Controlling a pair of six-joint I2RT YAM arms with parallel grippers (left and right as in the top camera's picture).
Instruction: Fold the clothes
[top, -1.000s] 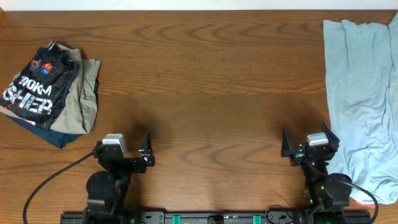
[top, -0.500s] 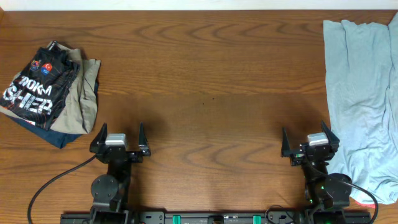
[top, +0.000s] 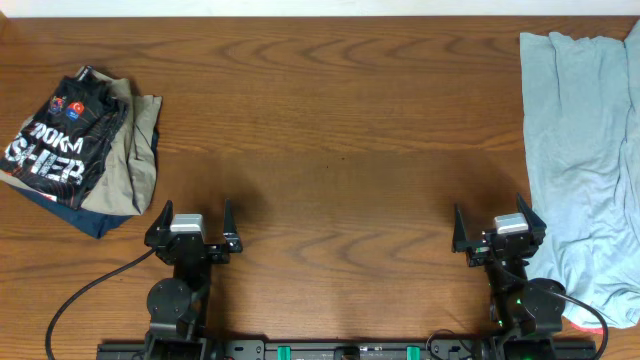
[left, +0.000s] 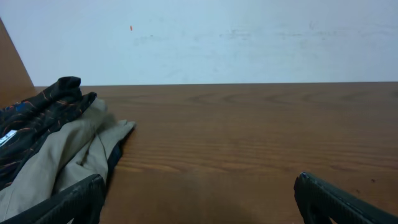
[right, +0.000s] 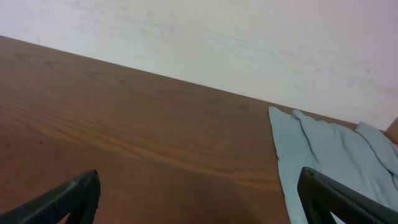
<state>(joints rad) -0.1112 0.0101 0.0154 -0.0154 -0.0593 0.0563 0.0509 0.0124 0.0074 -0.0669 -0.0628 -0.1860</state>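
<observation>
The left pincer (top: 196, 208) stands spread wide and empty at six o'clock on the desk (top: 330, 120); the right pincer (top: 488, 214) is well apart from it along the same near edge, likewise wide with nothing between its fingers. At ten o'clock from the left pincer the black jersey (top: 58, 142) lies folded on top of khaki shorts (top: 140, 160); at two o'clock from the right pincer a pale blue cloth (top: 575, 150) lies loose along the desk's three o'clock edge.
</observation>
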